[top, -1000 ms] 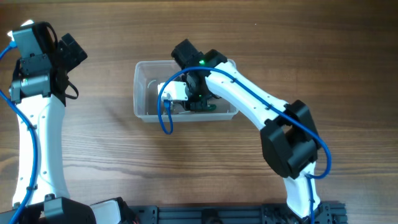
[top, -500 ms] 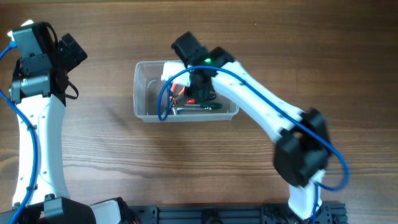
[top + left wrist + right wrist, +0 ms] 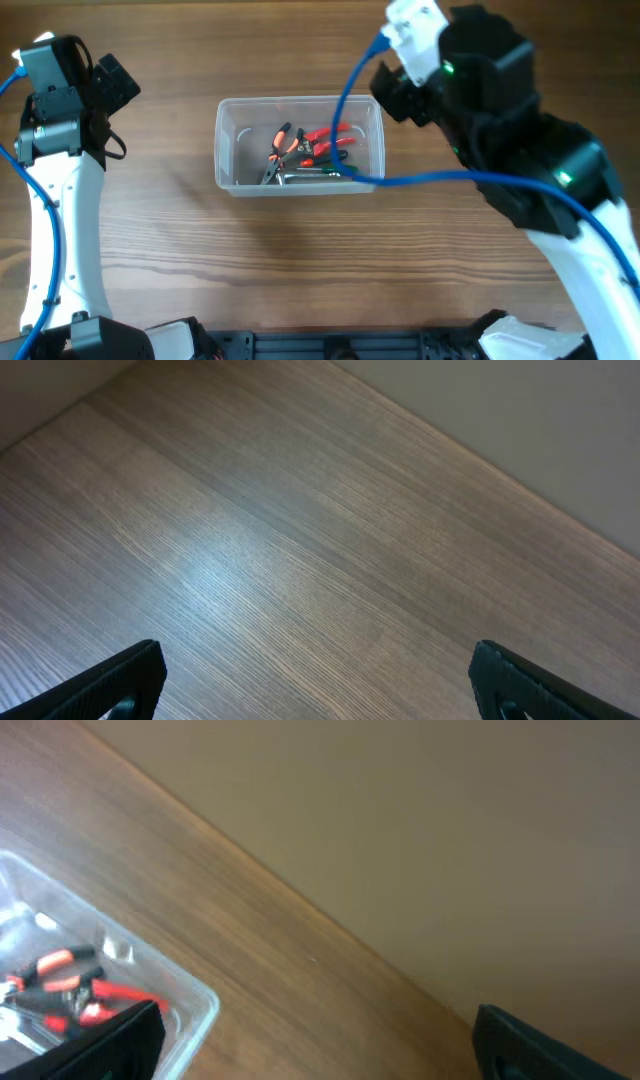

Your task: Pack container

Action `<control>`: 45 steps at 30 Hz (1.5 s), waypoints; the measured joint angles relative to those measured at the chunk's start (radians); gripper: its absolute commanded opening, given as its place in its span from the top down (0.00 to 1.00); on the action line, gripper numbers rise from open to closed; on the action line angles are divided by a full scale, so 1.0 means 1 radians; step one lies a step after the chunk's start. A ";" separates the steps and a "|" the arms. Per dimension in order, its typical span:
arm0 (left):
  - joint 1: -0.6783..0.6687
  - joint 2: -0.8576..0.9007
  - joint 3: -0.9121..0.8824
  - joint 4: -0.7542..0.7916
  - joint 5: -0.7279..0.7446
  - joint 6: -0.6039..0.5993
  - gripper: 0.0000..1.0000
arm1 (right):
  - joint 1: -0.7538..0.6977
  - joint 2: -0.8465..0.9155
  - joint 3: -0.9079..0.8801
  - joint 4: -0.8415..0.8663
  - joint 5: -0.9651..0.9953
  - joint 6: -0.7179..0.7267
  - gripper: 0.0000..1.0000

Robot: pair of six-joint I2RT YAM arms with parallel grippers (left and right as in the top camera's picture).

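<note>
Right claw risen clear, container lower-left of it, jaws apart

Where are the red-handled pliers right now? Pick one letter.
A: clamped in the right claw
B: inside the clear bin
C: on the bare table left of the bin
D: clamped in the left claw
B: the overhead view shows the red-handled pliers lying inside the clear bin, and the right claw is open with nothing between its fingers.
</note>
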 measured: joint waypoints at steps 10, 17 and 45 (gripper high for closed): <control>0.000 0.000 0.000 0.000 0.000 0.000 0.00 | 0.000 -0.062 0.000 -0.196 0.005 -0.029 0.00; 0.000 0.000 0.000 0.000 0.000 0.000 0.00 | -0.051 -0.077 -0.002 -0.163 -0.029 0.152 0.00; 0.000 0.000 0.000 0.000 -0.004 0.000 0.00 | -0.612 -1.085 -1.537 0.892 -0.626 0.303 0.00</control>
